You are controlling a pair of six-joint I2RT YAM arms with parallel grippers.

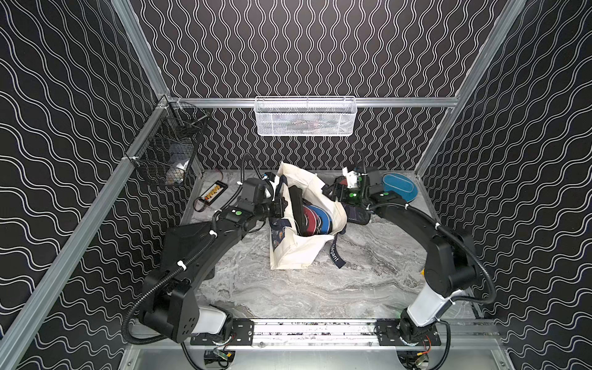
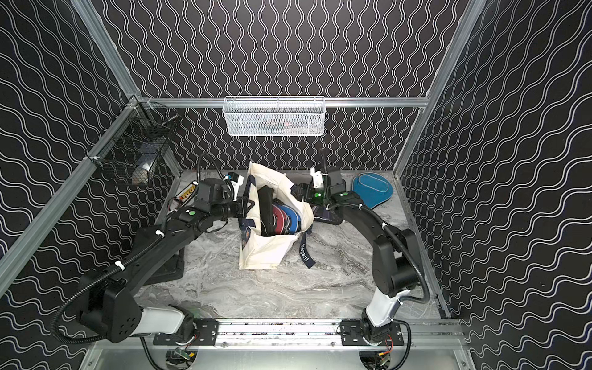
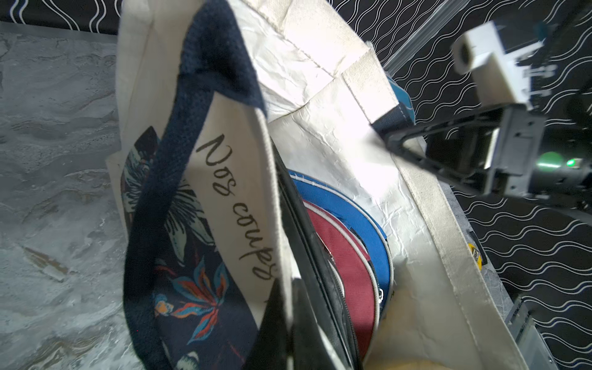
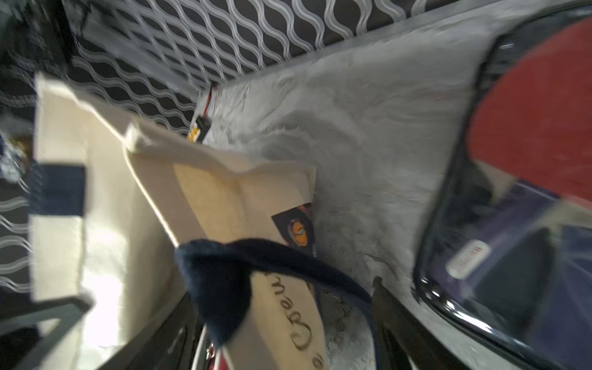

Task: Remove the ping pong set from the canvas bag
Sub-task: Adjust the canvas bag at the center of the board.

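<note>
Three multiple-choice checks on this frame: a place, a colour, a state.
1. Where is the teal cover? A in the canvas bag; B on the table, far right; C hanging on the wall.
2. Which show inside the bag? A green, yellow; B blue cover, maroon cover; C orange only.
3. The left hand is: A open above the table; B holding the teal cover; C shut on the bag's rim.
Answers: B, it lies flat there; B, both show in the bag's mouth; C, it clamps the rim.

Wave-patterned walls (image 1: 320,48), marbled tabletop (image 1: 320,288)
</note>
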